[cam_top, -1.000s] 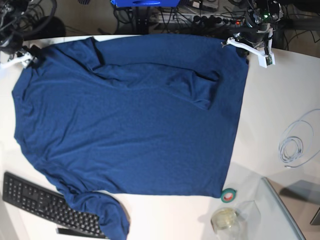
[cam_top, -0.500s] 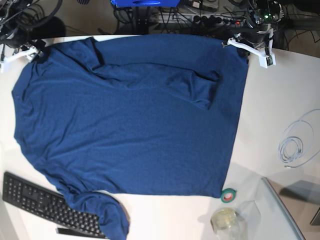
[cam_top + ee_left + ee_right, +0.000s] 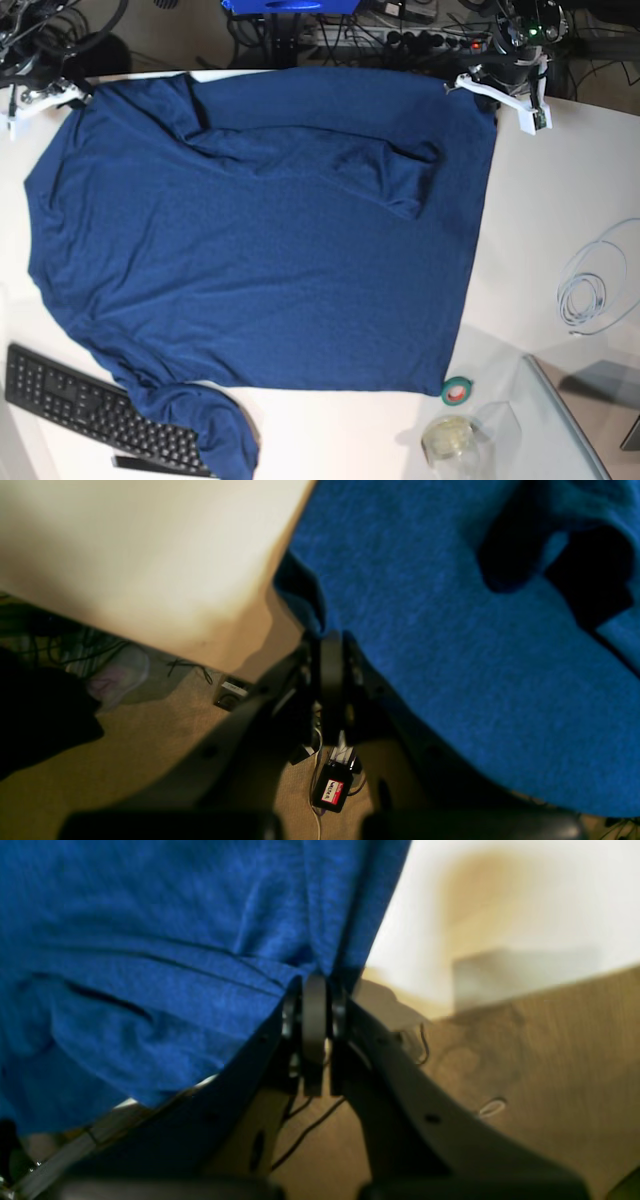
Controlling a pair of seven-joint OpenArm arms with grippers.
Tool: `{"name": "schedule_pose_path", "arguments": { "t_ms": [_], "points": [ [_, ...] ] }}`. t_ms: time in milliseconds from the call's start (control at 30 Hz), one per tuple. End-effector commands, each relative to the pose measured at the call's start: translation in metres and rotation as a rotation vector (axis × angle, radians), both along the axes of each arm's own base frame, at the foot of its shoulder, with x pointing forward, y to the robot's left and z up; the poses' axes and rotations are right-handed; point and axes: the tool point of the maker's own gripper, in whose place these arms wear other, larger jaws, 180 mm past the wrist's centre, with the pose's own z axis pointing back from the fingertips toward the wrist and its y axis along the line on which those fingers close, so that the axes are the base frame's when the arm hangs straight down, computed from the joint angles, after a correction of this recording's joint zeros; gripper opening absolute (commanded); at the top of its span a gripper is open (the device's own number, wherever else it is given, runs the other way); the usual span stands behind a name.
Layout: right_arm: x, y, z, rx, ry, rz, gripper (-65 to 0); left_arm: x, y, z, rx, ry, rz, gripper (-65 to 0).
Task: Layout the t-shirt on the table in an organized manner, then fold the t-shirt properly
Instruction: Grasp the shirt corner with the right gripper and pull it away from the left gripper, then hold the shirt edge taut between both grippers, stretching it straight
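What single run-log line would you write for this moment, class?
t-shirt: spread on table | left pincer: shut on t-shirt corner | right pincer: shut on t-shirt edge | phase: layout

The plain dark navy-blue soft fabric t-shirt (image 3: 260, 240) carries no print. The smooth table (image 3: 560, 190) is white. A black keyboard (image 3: 90, 410), a green tape roll (image 3: 458, 391), a coiled white cable (image 3: 590, 285).

You're looking at soft matte knit cloth on the t-shirt (image 3: 260, 240), slightly fuzzy up close, lying on a smooth white counter (image 3: 560, 180) with a faint sheen. The fingers (image 3: 314, 1020) look like dark matte plastic. Near the shirt's hem there's a glossy tape roll (image 3: 458, 390), a clear glass jar (image 3: 450, 440), and a matte black plastic keyboard (image 3: 80, 405).
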Motion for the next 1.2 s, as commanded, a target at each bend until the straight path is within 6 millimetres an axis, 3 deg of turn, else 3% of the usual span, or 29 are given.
{"name": "schedule_pose_path", "arguments": {
  "t_ms": [0,333,433,667,933,1167],
  "points": [
    [0.008,-0.009,0.011,-0.029,-0.039,0.002,-64.2,0.001,0.005,0.007,0.017,-0.023,-0.001,-65.0],
    [0.006,-0.015,0.02,-0.057,-0.034,0.019,-64.2,-0.016,0.006,0.006,0.016,0.005,0.001,-65.0],
    [0.006,-0.016,0.02,-0.06,-0.032,0.02,-64.2,-0.015,0.006,0.017,0.028,-0.015,-0.009,-65.0],
    [0.005,-0.021,0.021,-0.07,-0.02,0.023,-64.2,-0.009,0.002,0.022,0.03,-0.035,-0.023,-65.0],
    [0.005,-0.012,0.02,-0.026,0.034,0.053,-64.2,0.001,0.0,0.033,0.034,-0.072,-0.03,-65.0],
    [0.017,-0.019,0.04,-0.072,0.002,0.009,-64.2,0.017,-0.006,0.048,0.006,-0.085,-0.041,-65.0]
  ]
}}
